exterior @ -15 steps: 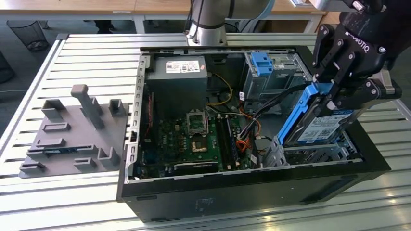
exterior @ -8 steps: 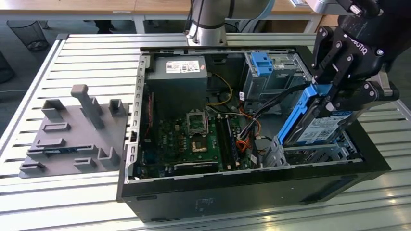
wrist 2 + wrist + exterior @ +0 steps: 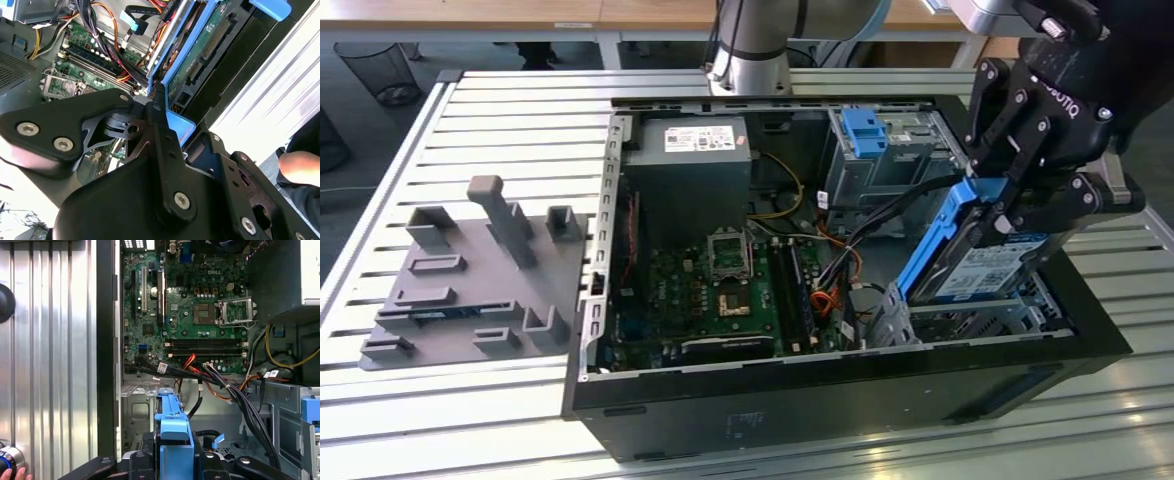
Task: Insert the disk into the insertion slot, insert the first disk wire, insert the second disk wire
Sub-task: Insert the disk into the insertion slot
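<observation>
Blue plastic frames the disk (image 3: 983,262), which hangs steeply tilted in my end effector (image 3: 1003,205), white label outward. I am clenched on the caddy's upper end, and in the second wrist view one of my fingers (image 3: 161,122) presses against its blue rim, with the disk's green circuit-board underside beyond it. In the first wrist view the caddy's edge runs straight out from between my jaws.

Directly below my end effector, the disk's lower end meets the top of the insertion slot (image 3: 977,318), a low cage of grey perforated metal; I cannot tell whether it has entered. Just behind my end effector stands the taller grey cage (image 3: 894,165) with its blue latch (image 3: 861,130). Black and orange cables (image 3: 235,395) lie loose between these cages and the motherboard (image 3: 720,290), which sits farther off in the computer case (image 3: 854,375). The case rests on the slatted metal worktop (image 3: 494,110), and a grey fixture plate (image 3: 467,280) lies well away from me. A person's hand (image 3: 300,167) shows beside the case.
</observation>
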